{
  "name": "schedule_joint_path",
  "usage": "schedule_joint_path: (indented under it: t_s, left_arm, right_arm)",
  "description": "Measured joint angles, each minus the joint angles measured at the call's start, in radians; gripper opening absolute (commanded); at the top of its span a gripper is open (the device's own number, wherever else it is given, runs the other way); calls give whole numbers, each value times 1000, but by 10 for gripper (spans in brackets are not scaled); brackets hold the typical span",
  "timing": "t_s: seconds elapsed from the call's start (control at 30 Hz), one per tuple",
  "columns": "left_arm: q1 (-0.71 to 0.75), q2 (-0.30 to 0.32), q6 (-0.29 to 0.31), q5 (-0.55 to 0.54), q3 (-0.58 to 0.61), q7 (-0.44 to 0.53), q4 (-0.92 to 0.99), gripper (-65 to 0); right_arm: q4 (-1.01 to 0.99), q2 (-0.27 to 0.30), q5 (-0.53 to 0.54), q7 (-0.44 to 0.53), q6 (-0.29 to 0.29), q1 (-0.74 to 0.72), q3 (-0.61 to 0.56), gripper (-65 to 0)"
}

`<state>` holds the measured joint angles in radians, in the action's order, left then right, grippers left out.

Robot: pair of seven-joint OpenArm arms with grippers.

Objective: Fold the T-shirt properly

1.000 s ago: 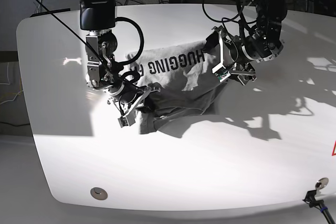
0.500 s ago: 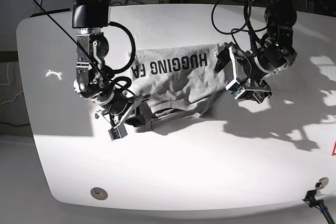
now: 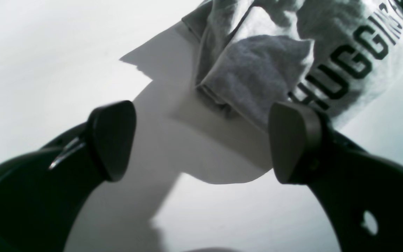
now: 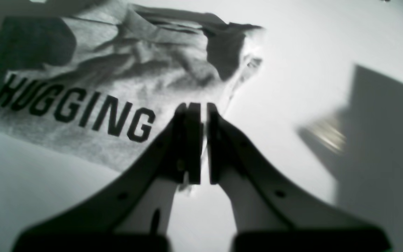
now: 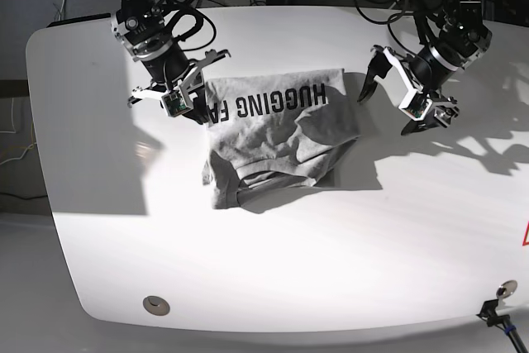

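Note:
The grey T-shirt [image 5: 281, 142] lies crumpled and partly folded mid-table, with its black "HUGGING FA" lettering along the far edge. My right gripper [image 5: 198, 109] hovers at the shirt's far left corner. In the right wrist view its fingers [image 4: 187, 140] are pressed together, shut, and the gripper [image 4: 203, 112] tips sit over the T-shirt [image 4: 117, 80] edge just past the lettering; no cloth shows between them. My left gripper [image 5: 388, 105] stands wide open beside the shirt's right side. Seen from the left wrist, this gripper [image 3: 201, 140] holds nothing, and a folded T-shirt [image 3: 257, 70] corner lies just beyond it.
The white table [image 5: 289, 270] has a round metal grommet [image 5: 155, 305] near its front left edge. A small clamp-like fitting [image 5: 504, 293] sits at the front right corner. Cables run behind the table's far edge.
My right gripper has gone from the shirt's near left corner up to its far left corner. The left gripper has drawn away to the right. The shirt now lies flatter.

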<state>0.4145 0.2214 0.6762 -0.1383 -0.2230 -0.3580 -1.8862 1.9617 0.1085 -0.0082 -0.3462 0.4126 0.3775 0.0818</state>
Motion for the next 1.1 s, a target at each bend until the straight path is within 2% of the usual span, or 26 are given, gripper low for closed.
schedule_joint_path:
  t_s: [0.07,0.2,0.27,0.33,0.5,0.63,0.77,0.83,0.93,1.1]
  left_arm:
    - [76,-5,-51,-1,2,137,2,-92]
    - [231,-23,-124,-2,-4,349,2,-92]
    - [308,-44,-148,-4,-6,428,3,-92]
    - [397,-55,-134,-2,-19,507,1,-92]
    - [573,-116,-151,-10,-63,670,2,-92]
    - [702,-122,-145,-4,-63,688,5,-92]
    - [753,-166,-143,-9,-64,695,49,-92]
    - [786,-166,-136,-9,-63,696,82,-92]
    - [779,-165,-142,-6,-63,691,163,-92]
    - [705,-161,-144,-12,-27,698,394,-92]
  right_arm:
    - [-3,-24,-11,106,-41,83,59,-630]
    - [3,-68,3,283,-39,221,106,-630]
    - [2,-70,5,304,-37,297,110,-631]
    - [1,-70,2,318,-46,369,114,-631]
    - [1,-72,5,381,-42,513,111,-631]
    - [1,-95,5,399,-87,625,115,-631]
    - [-5,-98,6,404,-77,718,112,-631]
    - [-20,-97,5,401,-79,749,113,-631]
    - [-88,-95,8,404,-81,755,114,-631]
    - [-338,-97,2,417,-79,722,109,-631]
